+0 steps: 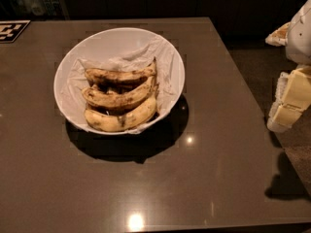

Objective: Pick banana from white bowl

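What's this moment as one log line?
dark mottled banana: rearmost in glossy round white bowl | tool: far right, away from bowl | banana ungrasped

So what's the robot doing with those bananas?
It is meant to pick a banana out of the white bowl on the table, but nothing is being touched yet. The gripper hangs off to the right, past the table's edge, far from the bowl. The banana it wants, the darkest and slimmest, lies at the back on crumpled paper, with a plumper banana and a brighter yellow one in front.
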{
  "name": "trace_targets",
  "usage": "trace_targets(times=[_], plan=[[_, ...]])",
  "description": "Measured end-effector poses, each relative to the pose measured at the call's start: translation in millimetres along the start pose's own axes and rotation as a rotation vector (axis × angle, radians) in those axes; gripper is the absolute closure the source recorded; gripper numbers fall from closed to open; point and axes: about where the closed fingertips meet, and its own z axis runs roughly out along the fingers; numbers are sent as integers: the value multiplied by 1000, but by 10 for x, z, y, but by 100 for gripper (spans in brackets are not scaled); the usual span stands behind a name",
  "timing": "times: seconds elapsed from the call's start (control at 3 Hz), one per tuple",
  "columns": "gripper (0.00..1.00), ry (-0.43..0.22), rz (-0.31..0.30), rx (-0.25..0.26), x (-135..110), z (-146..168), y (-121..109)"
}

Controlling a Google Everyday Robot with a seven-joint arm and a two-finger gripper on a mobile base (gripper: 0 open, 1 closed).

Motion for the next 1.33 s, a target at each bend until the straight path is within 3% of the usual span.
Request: trace_targets(times=[0.33,0.67,1.33], plan=[[0,-1,-11,2,-60,-33,-19],[0,30,-63,-12,-286,-59,-50],[0,103,-233,-13,-704,-85,-78]])
